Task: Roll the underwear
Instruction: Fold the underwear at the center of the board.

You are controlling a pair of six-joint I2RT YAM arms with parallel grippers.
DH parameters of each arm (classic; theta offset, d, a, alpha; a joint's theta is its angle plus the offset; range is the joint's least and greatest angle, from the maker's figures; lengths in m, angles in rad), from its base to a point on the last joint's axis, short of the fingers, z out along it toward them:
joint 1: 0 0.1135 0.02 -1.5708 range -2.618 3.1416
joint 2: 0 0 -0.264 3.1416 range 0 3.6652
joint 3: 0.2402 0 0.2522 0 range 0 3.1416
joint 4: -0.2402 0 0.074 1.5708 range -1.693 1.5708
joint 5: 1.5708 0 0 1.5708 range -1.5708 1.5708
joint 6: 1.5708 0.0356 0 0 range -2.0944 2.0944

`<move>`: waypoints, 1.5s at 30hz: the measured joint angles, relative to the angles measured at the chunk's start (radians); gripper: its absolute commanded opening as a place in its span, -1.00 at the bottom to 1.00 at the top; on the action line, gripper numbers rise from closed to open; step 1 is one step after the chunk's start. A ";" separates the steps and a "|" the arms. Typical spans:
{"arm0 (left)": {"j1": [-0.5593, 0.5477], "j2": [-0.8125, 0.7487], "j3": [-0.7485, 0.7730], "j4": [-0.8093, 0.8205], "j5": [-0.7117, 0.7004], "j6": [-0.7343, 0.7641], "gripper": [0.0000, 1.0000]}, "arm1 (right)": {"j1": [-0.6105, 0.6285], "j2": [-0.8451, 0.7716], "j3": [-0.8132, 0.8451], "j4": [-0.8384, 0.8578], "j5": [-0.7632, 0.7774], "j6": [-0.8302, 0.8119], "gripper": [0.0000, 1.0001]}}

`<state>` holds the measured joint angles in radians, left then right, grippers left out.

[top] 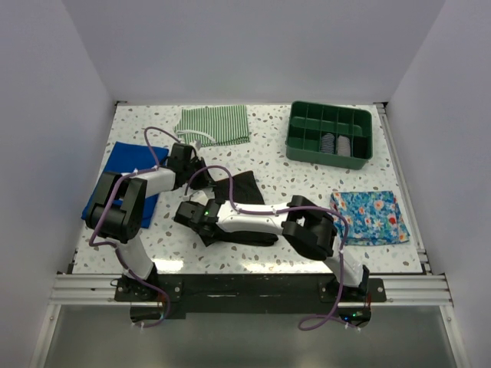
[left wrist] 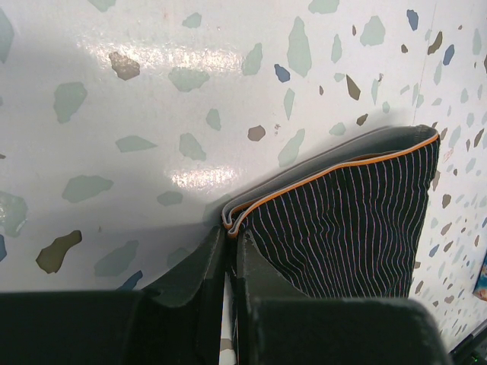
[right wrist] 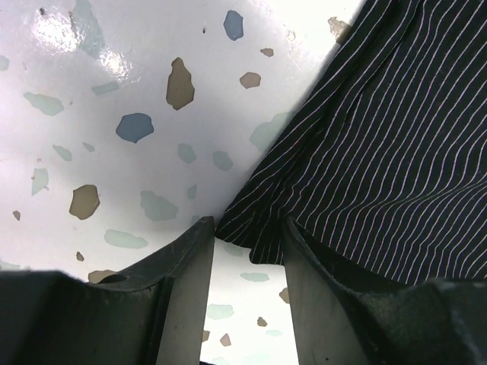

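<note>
Left gripper [left wrist: 230,247] is pinched shut on the underwear [left wrist: 342,220] at its waistband corner. Right gripper [right wrist: 247,239], half open, straddles the hem without clamping. Garment extends rightward from both.

The claw [right wrist: 248,234] occupies the lower edge of the view. Its two dark fingers [right wrist: 183,296] stand apart. The bench [right wrist: 114,91], white with coloured speckles, shows in the gap between them and extends ahead and to the left of the claw. The underwear [right wrist: 380,160], dark fabric with thin white pinstripes, lies ahead and to the right of the claw. Its nearest edge dips into the gap at the fingertips, unclamped.
</note>
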<state>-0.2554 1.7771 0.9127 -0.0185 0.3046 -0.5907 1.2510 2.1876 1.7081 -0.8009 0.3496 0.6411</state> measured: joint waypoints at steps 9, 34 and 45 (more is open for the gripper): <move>0.000 -0.002 0.000 -0.006 -0.002 0.000 -1.00 | 0.010 0.034 0.049 -0.029 0.029 0.007 -0.63; 0.012 -0.314 -0.125 -0.134 -0.146 -0.077 -1.00 | 0.012 -0.298 -0.348 0.343 -0.148 -0.016 -0.98; 0.012 -0.332 -0.120 -0.209 -0.179 -0.080 -1.00 | -0.069 -0.418 -0.588 0.573 -0.317 0.053 -0.97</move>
<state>-0.2432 1.4456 0.7925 -0.2272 0.1253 -0.6712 1.1820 1.7691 1.1198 -0.2283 0.0326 0.6945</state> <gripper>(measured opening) 0.127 0.069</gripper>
